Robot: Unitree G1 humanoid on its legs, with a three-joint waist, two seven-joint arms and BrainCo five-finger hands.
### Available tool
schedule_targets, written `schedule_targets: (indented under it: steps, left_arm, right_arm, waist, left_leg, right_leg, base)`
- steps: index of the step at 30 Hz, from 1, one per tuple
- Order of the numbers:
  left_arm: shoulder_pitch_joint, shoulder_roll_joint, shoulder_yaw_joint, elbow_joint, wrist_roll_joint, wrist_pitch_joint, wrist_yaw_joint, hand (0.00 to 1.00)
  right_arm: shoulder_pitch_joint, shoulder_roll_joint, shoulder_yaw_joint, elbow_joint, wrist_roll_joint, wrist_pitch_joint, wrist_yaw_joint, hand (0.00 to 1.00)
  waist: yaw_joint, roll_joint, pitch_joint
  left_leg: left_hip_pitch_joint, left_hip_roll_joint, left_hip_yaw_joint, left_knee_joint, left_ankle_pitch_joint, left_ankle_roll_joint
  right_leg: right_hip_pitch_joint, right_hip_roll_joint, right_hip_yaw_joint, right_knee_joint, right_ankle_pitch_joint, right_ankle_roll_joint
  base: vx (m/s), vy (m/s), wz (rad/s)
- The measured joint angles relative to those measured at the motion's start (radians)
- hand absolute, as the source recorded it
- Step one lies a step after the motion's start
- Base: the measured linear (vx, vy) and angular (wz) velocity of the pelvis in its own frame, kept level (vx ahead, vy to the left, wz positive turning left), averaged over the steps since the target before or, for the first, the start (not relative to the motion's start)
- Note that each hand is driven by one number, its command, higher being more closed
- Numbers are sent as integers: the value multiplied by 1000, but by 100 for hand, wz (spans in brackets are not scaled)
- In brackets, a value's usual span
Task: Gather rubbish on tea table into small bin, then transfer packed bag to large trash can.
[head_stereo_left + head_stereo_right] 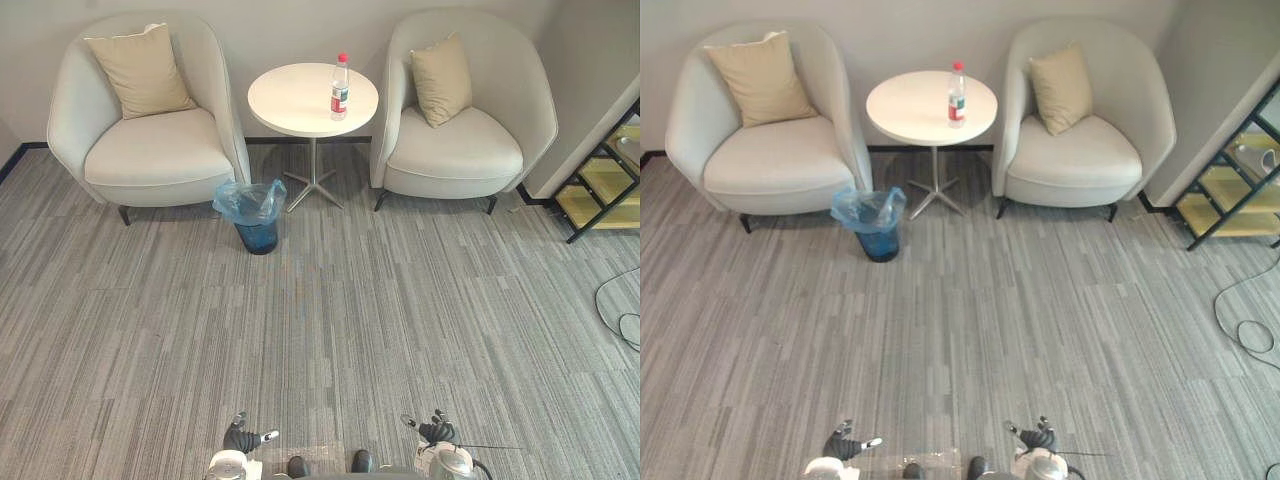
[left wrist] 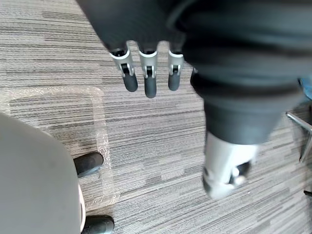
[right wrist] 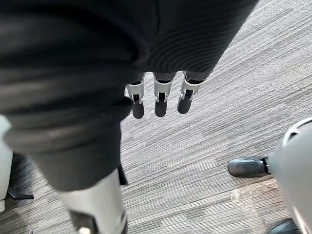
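Task not started. Left hand (image 2: 150, 73) and right hand (image 3: 161, 97) hang empty, fingers straight. Bottle (image 1: 340, 86) stands on table (image 1: 290, 100), well ahead of both hands. Bin (image 1: 258, 235) stands ahead of left hand. Every step remains.

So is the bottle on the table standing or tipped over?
Upright: the bottle stands on the round table, red cap at the top.

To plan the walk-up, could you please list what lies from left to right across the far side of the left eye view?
Left armchair → small bin lined with a blue bag → round tea table → right armchair → black shelf.
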State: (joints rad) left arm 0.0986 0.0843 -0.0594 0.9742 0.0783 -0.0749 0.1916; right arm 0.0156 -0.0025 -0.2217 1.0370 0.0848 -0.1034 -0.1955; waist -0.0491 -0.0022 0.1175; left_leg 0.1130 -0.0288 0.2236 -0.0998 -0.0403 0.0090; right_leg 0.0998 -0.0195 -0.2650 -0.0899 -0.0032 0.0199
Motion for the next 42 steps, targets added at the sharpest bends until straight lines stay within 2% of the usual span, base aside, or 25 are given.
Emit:
schedule_targets:
  steps: [9,26,36,39,41,42]
  left_arm:
    - [-9,4,0,1,8,0,-1,0]
    - [-26,9,-20,20,9,1,-22,0]
    - [-49,12,-41,20,18,11,-22,0]
    - [-52,12,-43,20,16,16,-21,0]
    - [-60,19,-43,16,15,15,-22,0]
    - [-60,20,-42,15,15,16,-22,0]
  right_arm:
    - [-6,-1,21,0,0,0,1,0]
    - [-7,-4,28,1,7,4,21,0]
    - [-18,-7,24,-1,77,4,27,0]
    - [-18,-8,19,-7,89,2,29,0]
    - [-11,-7,19,-26,95,1,31,0]
    - [-9,-7,20,-30,99,1,32,0]
  waist:
    - [1,-9,18]
    - [0,-8,22]
    - [-3,-9,52]
    - [-8,-7,59]
    - [-8,-12,71]
    - [-8,-13,73]
  left_leg:
    - [1,0,1,-2,1,1]
    - [3,1,5,-2,0,0]
    - [-9,5,12,-2,-2,-4]
    - [-13,13,19,29,-31,-35]
    - [-58,41,29,183,-119,-48]
    - [-67,47,32,217,-134,-56]
  right_leg:
    - [0,0,0,-2,0,0]
    - [1,1,2,-6,0,0]
    - [-12,4,4,0,-5,-2]
    - [-22,2,6,40,-43,-10]
    - [-49,-5,12,156,-124,-20]
    - [-51,-6,13,173,-139,-22]
  base:
    - [-18,-6,0]
    - [0,0,0]
    - [0,0,0]
    - [21,-17,-5]
    - [96,-64,-2]
    - [96,-70,7]
